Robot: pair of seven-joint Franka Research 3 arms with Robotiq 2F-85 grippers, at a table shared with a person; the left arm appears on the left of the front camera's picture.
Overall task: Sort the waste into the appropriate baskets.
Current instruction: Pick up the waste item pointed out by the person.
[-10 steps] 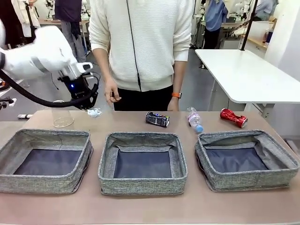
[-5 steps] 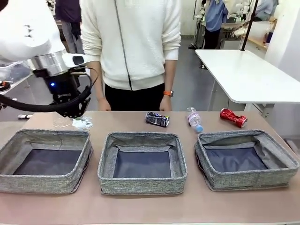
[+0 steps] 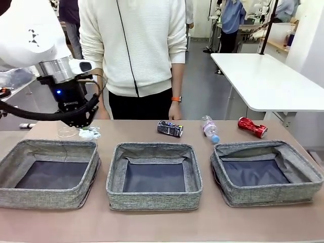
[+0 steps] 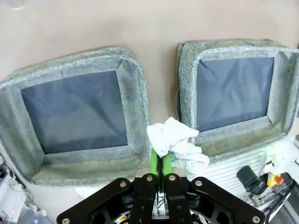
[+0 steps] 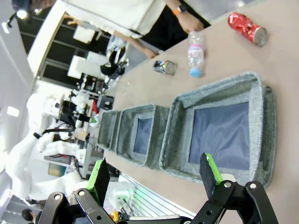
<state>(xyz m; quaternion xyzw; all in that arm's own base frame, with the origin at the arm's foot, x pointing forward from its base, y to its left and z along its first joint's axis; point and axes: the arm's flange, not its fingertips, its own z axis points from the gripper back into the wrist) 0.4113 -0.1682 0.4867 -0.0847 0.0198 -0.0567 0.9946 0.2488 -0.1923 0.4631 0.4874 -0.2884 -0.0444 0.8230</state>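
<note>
Tabletop [image 3: 152,223]: three dark-bottomed grey bins [image 3: 152,148]

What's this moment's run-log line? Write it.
left gripper: shut on wad, near left basket | right gripper: open, empty | baskets: empty | dark can, red can, bottle: on table

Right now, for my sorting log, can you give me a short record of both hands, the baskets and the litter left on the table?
left hand: shut on the paper wad, above the gap between the left and middle baskets
right hand: open, holding nothing
baskets: left basket, middle basket, right basket, all empty
loose litter: cup, dark can, bottle, red can, on the table beyond the baskets
</note>
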